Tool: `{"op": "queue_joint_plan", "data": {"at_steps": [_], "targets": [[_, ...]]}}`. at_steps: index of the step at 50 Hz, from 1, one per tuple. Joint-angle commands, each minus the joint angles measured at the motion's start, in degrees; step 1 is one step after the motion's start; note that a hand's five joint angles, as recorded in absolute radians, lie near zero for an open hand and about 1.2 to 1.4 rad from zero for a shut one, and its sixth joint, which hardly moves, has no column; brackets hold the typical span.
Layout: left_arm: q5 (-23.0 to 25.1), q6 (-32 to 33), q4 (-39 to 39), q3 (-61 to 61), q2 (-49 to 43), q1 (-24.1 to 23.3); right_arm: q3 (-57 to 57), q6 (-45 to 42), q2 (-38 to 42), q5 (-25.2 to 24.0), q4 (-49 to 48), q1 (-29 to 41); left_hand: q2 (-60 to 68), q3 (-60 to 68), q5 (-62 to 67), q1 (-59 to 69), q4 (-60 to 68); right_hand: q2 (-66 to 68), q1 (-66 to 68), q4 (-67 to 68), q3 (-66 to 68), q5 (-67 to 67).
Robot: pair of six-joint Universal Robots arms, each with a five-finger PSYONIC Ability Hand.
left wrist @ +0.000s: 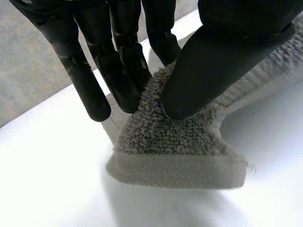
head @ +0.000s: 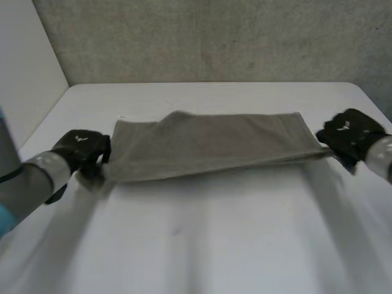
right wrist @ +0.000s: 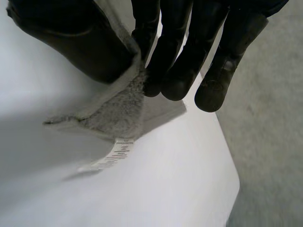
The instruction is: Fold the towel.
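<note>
Grey towel [head: 208, 144] is strung out across the white bench [head: 196, 245] w/ a hand on each end. The left hand [head: 82, 150] has one corner. In its wrist cam the thumb [left wrist: 208, 61] presses the terry against the fingers [left wrist: 118, 71], so that's a pinch, and the hemmed edge pokes out just past the fingertips and hangs above the bench. Same deal for the right hand [head: 349, 131] at the other end: fingers and thumb clamped on a corner that looks lifted a bit. A small white care label [right wrist: 113, 155] hangs off the towel just past those fingertips. Towel looks doubled over lengthwise, can't be 100% sure tho.
</note>
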Motion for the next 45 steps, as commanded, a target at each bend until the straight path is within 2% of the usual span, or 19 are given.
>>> {"op": "queue_joint_plan", "data": {"at_steps": [1,7,13,15,21,23,29,31,39,45], "targets": [[2.6,4.6,-8.5,-10.3,15.9,1.4,5.8,-8.1,-13.6,-0.7,14.9,-7.5,10.3,10.3,10.9,11.4,10.1,3.1,3.3,3.0,3.4,1.5],[7.0,4.7,-11.9,-12.8,21.7,1.6,6.1,-12.2,-17.7,-2.1,16.8,-9.8,10.3,10.3,10.9,11.4,10.1,3.1,3.3,3.0,3.4,1.5],[7.8,4.8,-11.6,-12.2,19.8,1.6,6.0,-11.6,-16.3,-4.3,13.7,-10.0,10.3,10.3,10.9,11.4,10.1,3.1,3.3,3.0,3.4,1.5],[7.3,5.1,-10.7,-10.2,13.6,1.1,5.6,-10.2,-10.2,-4.1,9.0,-9.4,10.3,10.3,10.9,11.4,10.1,3.1,3.3,3.0,3.4,1.5],[7.0,5.2,-10.1,-4.8,4.6,0.7,2.9,-7.7,-2.9,-2.6,2.6,-8.1,10.3,10.3,10.9,11.4,10.1,3.1,3.3,3.0,3.4,1.5],[7.0,4.7,-10.1,-0.6,-1.0,0.5,0.2,-5.9,2.7,-1.1,-0.7,-5.0,10.3,10.3,10.9,11.4,10.1,3.1,3.3,3.0,3.4,1.5],[6.3,3.9,-10.0,6.3,-8.0,0.2,-5.6,-4.8,11.0,1.6,-5.9,-0.7,10.3,10.3,10.9,11.4,10.1,3.1,3.3,3.0,3.4,1.5],[4.4,3.1,-9.8,10.8,-12.0,-0.5,-9.2,-4.9,15.7,3.7,-9.5,0.2,10.3,10.3,10.9,11.4,10.1,3.1,3.3,3.0,3.4,1.5],[-0.1,1.8,-9.8,20.9,-20.3,-2.0,-16.6,-4.9,24.2,5.2,-15.8,3.7,10.3,10.3,10.9,11.4,10.1,3.1,3.3,3.0,3.4,1.5],[-1.1,1.9,-9.8,25.6,-23.7,-3.4,-19.1,-5.0,27.1,6.7,-17.0,4.7,10.3,10.3,10.9,11.4,10.1,3.1,3.3,3.0,3.4,1.5]]}}
